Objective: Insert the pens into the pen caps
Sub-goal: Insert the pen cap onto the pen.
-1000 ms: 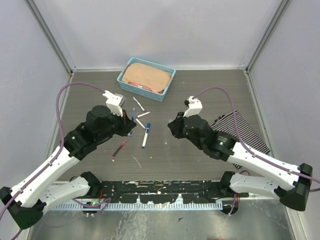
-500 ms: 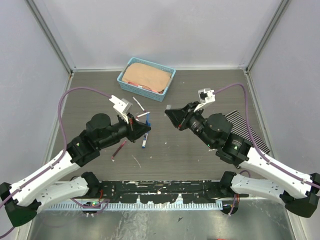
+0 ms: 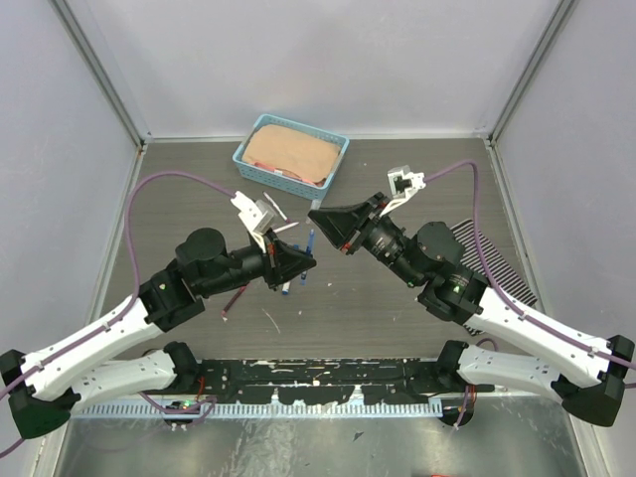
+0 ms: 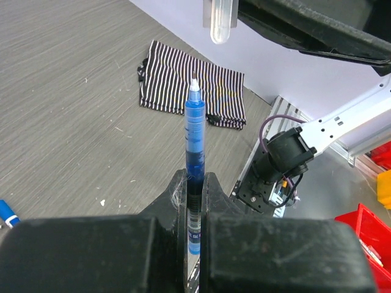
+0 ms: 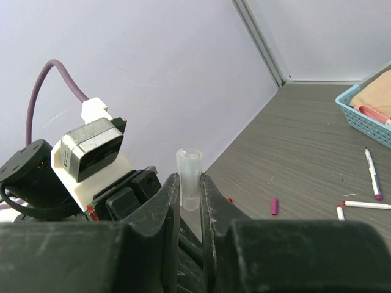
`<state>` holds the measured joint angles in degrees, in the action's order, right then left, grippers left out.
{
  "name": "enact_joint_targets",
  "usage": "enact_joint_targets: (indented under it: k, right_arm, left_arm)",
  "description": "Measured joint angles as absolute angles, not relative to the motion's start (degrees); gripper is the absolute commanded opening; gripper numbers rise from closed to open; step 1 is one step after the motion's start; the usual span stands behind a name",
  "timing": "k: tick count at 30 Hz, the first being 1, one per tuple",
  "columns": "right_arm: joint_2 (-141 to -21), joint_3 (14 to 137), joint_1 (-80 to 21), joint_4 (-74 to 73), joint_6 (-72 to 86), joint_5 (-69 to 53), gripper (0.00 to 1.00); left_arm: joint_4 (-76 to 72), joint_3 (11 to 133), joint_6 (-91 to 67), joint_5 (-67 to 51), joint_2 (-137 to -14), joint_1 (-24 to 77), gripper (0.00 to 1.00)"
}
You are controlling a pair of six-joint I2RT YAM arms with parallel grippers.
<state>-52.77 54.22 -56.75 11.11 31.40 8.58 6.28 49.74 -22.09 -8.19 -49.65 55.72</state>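
Left gripper (image 4: 194,180) has swung inward, up off the table (image 3: 378,308), and pinches a blue pen (image 4: 194,131), tip pointing out toward the back. Right gripper (image 5: 189,183) has swung in to meet it, pinching a clear-looking cap (image 5: 189,168), open end out. I see a gap between them, so not mated yet. Loose pens (image 5: 371,171) and a magenta cap (image 5: 274,206) lie on the table, so I judge most work is left.

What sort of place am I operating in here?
Probably a lab robot test cell: plain pale walls on metal framing enclose a grey table, with a blue basket and loose pens as props.
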Motion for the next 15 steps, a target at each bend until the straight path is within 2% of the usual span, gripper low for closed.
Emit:
enact_joint_targets:
  k: [15]
  right_arm:
    - [-53.28, 54.5, -56.75, 9.98, 31.62, 7.38, 0.0]
  left_arm:
    - [6.35, 49.95, -21.06, -7.99, -49.6, 56.03, 0.0]
